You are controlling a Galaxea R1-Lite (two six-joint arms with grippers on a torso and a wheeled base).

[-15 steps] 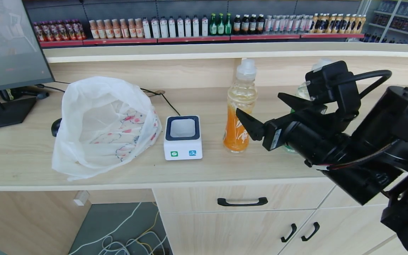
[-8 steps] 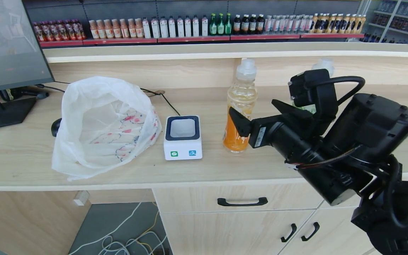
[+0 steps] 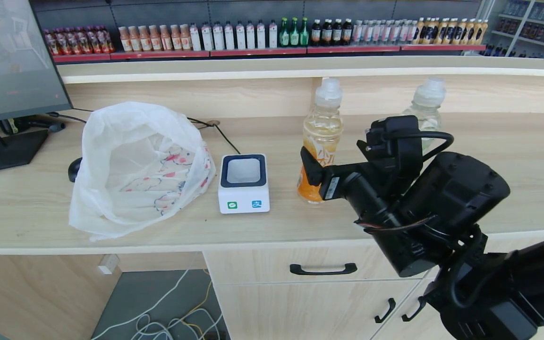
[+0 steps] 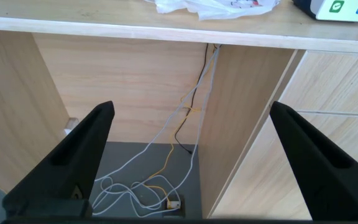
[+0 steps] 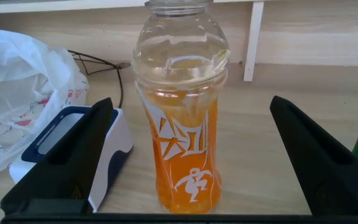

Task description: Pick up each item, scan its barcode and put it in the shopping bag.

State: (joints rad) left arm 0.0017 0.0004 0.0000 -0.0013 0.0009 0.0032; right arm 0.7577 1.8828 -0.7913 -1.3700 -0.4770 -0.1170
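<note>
While the orange drink bottle (image 3: pixel 321 127) stands beside the scanner (image 3: pixel 244 183), your right gripper (image 3: pixel 333 153) faces it, fingers spread wide.

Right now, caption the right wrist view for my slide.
Open right gripper facing an upright clear plastic bottle of orange drink, white box-shaped scanner beside it.
</note>
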